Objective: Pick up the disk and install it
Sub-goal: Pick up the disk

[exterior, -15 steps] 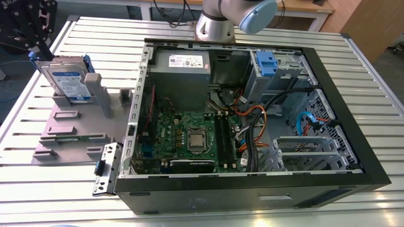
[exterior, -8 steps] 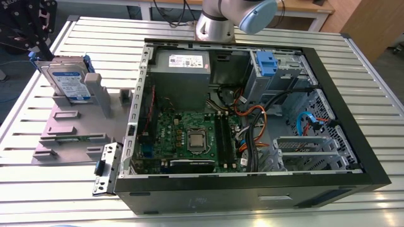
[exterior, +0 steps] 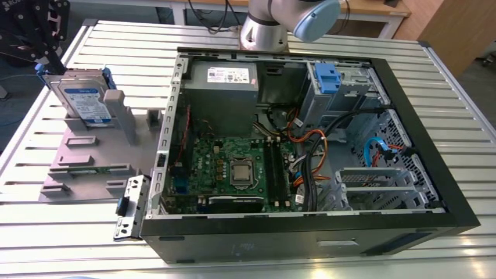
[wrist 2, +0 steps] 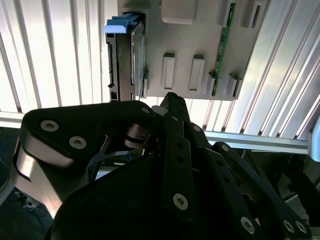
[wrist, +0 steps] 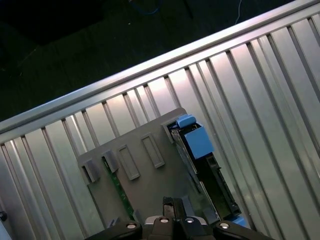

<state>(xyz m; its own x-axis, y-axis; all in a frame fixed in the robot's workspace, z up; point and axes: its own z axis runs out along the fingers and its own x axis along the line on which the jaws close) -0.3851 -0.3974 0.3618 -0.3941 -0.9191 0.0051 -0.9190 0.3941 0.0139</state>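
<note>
Silver disk (exterior: 81, 97) upright in grey holder (exterior: 85, 168) at the exterior view's left, base hidden. Gripper (wrist: 169, 202) partly cut off; jaws pressed together, empty.

Second wrist view. Gripper (wrist 2: 171, 97): black linkage in the foreground, fingertips drawn together with nothing between them. Beyond the tips lies a grey fixture plate (wrist 2: 200, 45) on the slatted metal table (wrist 2: 50, 55). The disk (wrist 2: 125, 60) stands on edge in the plate, a blue rail (wrist 2: 120, 24) at its far end. A green circuit strip (wrist 2: 222, 55) sits in another slot, apart from the disk.
</note>
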